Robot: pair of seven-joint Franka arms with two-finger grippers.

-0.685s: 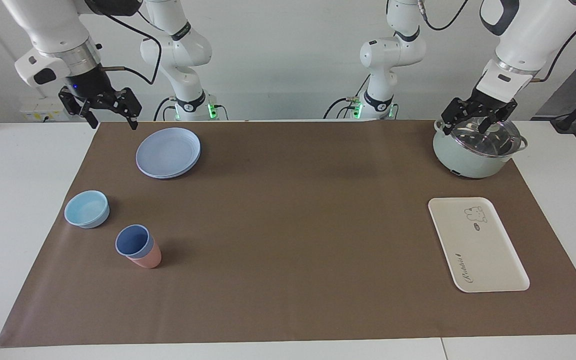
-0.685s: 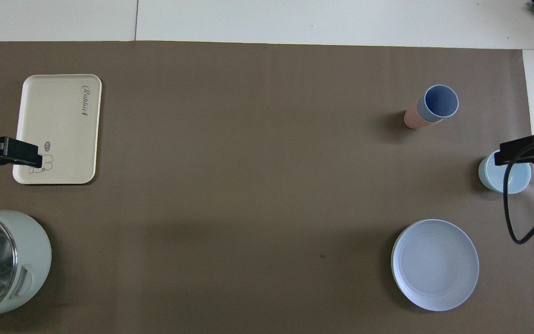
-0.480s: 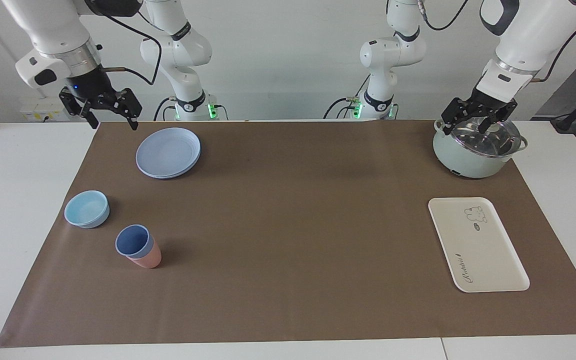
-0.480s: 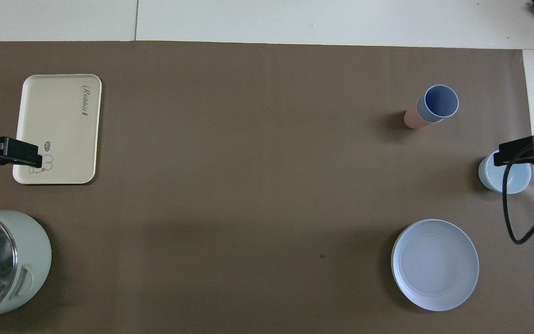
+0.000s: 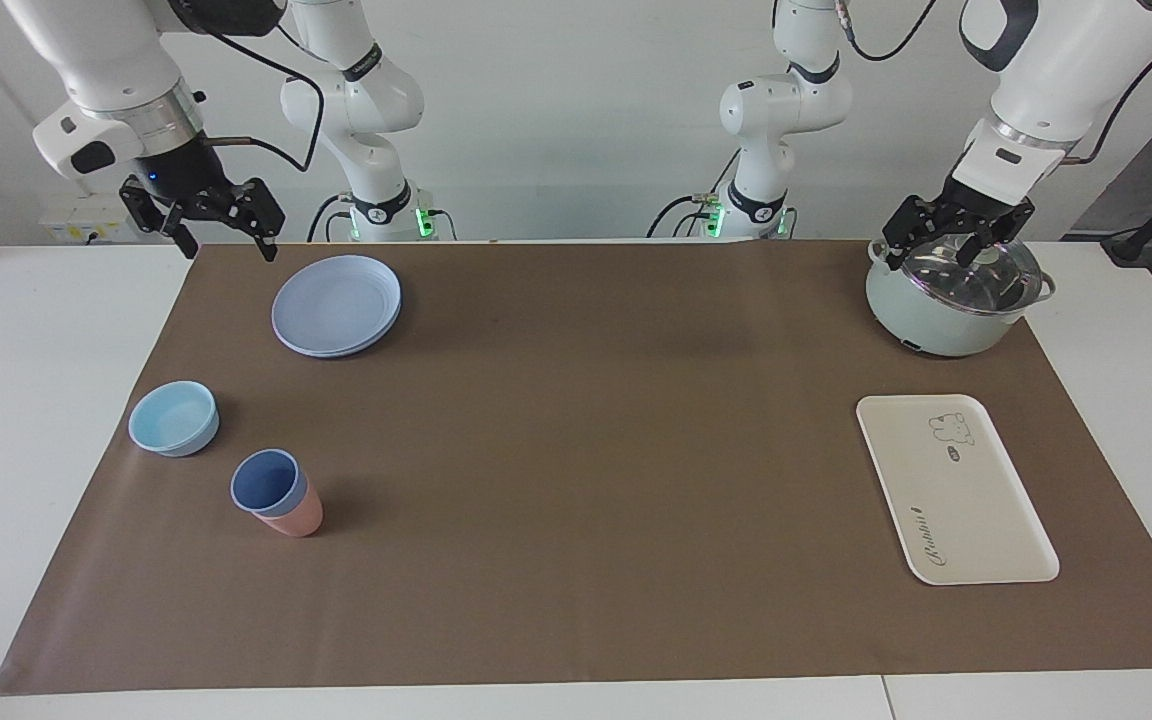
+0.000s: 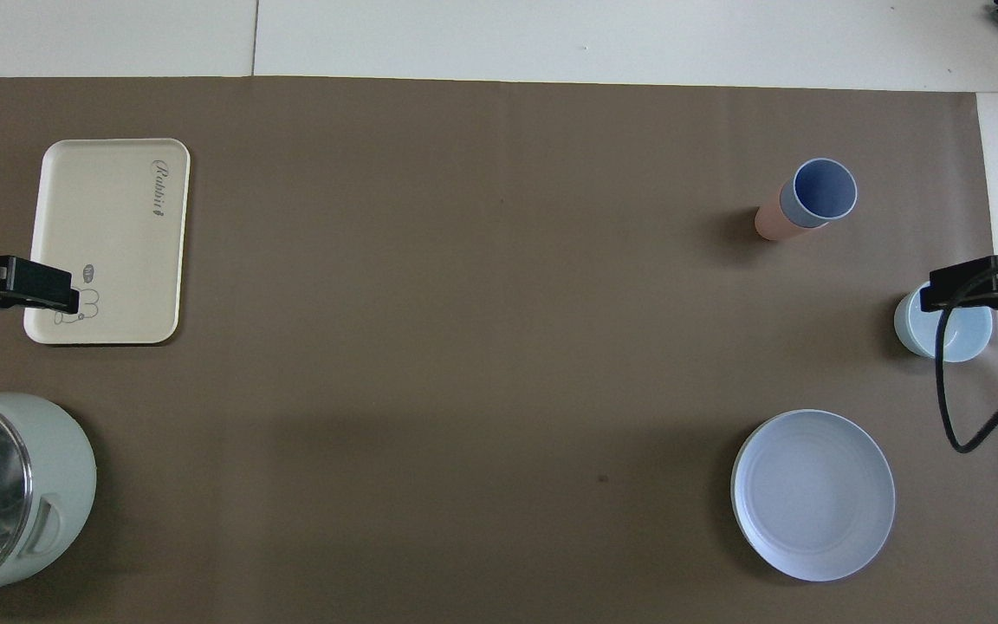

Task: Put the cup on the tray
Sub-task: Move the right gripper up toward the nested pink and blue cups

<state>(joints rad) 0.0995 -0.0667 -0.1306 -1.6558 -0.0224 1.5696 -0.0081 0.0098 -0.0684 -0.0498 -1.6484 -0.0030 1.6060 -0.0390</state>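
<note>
Two cups are nested: the periwinkle cup (image 5: 267, 483) sits inside a salmon cup (image 5: 294, 515) at the right arm's end of the surface (image 5: 576, 500), untouched, and the tray (image 5: 954, 487) lies bare at the left arm's end, well apart. Only change over the last moment: right end effector (image 5: 220, 236), jaws wide and empty, has crept slightly, hanging near the blue plates (image 5: 337, 304) and the light-blue bowl (image 5: 174, 418). Left end effector (image 5: 951, 246), also wide, waits near the tray. I'd say the reach is barely started; the blue cup needs lifting out alone.
</note>
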